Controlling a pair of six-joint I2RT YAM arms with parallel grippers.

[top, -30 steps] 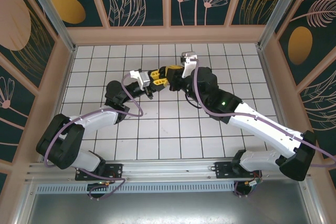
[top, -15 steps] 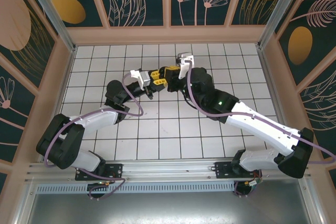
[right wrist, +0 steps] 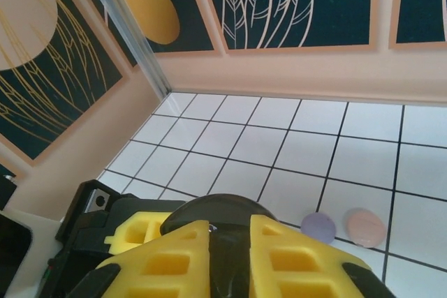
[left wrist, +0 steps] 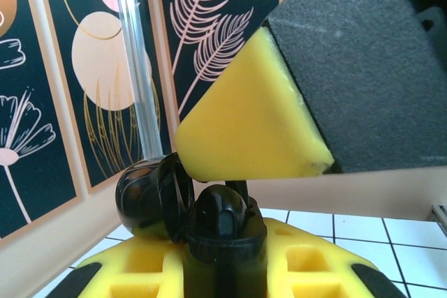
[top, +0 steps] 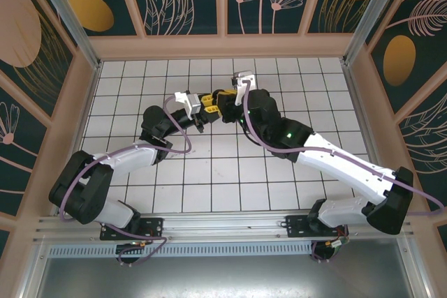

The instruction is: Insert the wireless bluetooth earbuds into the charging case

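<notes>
Left wrist: left fingers (left wrist: 147, 252) clenched on open black case (left wrist: 223, 228). Grip of right fingers (right wrist: 262, 232) unclear. On worktop (right wrist: 237, 144): lilac disc (right wrist: 318, 227), pink disc (right wrist: 365, 227).

Left pincer (top: 212, 107) clamped, right pincer (top: 224, 105) adjacent

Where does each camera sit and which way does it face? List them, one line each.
Top external: above, behind the bases, looking down on the table; left arm, right arm show.
Left wrist: faces the far-right corner; own jaws hold the black case.
Right wrist: faces the far-left corner; own jaws below.
Both wrist views share that case.
</notes>
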